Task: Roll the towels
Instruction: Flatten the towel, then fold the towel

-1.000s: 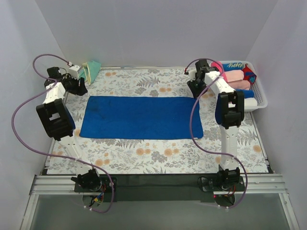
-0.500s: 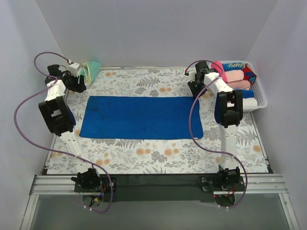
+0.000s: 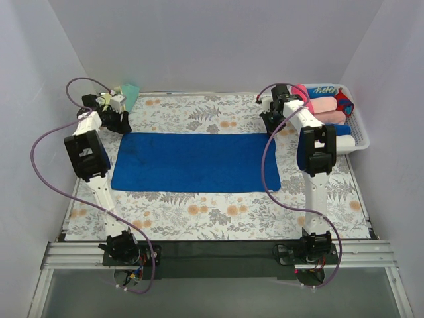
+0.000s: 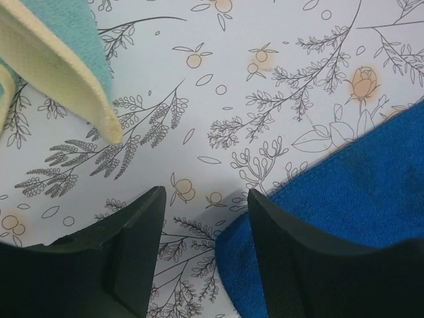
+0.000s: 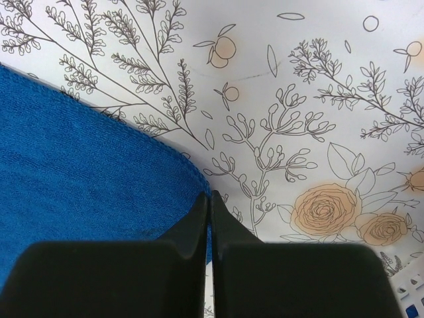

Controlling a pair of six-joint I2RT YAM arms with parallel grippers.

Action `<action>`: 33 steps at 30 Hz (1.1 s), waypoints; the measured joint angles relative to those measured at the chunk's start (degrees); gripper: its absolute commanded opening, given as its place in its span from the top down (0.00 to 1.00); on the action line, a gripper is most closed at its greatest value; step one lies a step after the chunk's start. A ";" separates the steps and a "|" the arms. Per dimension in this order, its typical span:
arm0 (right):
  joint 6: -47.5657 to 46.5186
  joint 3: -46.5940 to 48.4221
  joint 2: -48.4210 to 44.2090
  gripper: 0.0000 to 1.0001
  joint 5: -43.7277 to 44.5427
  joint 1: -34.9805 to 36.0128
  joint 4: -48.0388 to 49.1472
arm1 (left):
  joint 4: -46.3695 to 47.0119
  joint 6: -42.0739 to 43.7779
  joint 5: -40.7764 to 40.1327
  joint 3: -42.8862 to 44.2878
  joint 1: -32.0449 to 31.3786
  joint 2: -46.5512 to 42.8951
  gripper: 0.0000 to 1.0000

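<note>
Two tools are flanking the blue towel (image 3: 195,162), which is lying flat mid-desk with its long axis running left-right. The left tool (image 4: 205,199), released, is hovering at the towel's far-left corner. The right tool (image 5: 209,197), clenched, is sitting at the far-right corner. Only the wrist views are showing finger spacing; the overhead view is showing the towel's full length.

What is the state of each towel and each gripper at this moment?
blue towel: spread flat, not rolled.
yellow towel: loosely folded at the far left corner.
basket towels: rolled.
left gripper: open, over the blue towel's far left corner.
right gripper: shut, at its far right corner.
</note>
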 measured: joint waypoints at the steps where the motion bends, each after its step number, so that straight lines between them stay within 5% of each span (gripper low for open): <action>1: 0.00 0.00 0.00 0.99 -0.07 -0.11 0.00 | -0.20 -0.02 0.02 0.04 -0.20 0.02 0.52; 26: -0.83 0.00 0.00 0.99 -0.20 -0.15 0.00 | -11.54 5.97 0.81 2.19 0.17 -0.09 0.70; 33: -1.51 0.00 0.00 0.99 -0.22 -0.15 -0.02 | -12.98 6.45 0.46 2.34 0.57 -0.09 0.92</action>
